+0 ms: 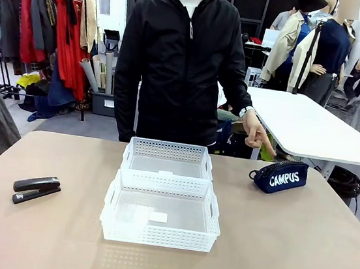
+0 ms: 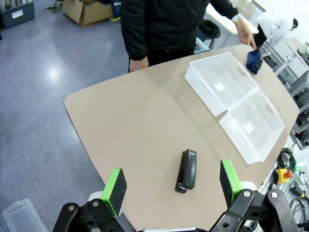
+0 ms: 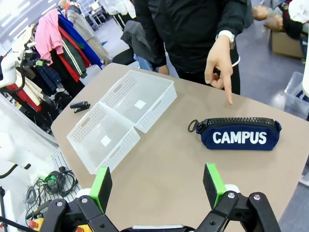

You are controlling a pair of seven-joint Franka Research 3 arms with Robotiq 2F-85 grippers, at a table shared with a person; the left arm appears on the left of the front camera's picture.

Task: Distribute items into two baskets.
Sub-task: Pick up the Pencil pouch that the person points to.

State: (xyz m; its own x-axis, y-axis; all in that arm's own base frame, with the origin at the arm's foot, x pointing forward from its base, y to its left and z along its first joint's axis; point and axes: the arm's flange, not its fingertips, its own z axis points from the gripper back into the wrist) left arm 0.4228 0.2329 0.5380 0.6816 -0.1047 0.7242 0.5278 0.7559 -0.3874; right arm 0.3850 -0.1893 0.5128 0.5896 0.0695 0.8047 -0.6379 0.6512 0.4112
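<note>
On the tan bench (image 1: 284, 252), two white lattice-sided baskets with cut-out handles and translucent bottoms sit at the middle, the far basket (image 1: 168, 150) by the far edge touching the near basket (image 1: 158, 235). The soft navy pouch (image 1: 280, 176), lettered "CAMPUS" in white, lies near the far right corner under a person's pointing hand (image 1: 256, 132), and the smaller black stapler (image 1: 36, 190) lies near the left edge. The left end effector (image 2: 170, 180) and right end effector (image 3: 157, 182) hang above the bench, fingers spread wide, gripping nothing.

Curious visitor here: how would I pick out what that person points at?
On the tan table, look right of the two white baskets. By the person's pointing hand lies a soft zip pouch: navy blue with white CAMPUS lettering, unlike the black stapler.
</note>
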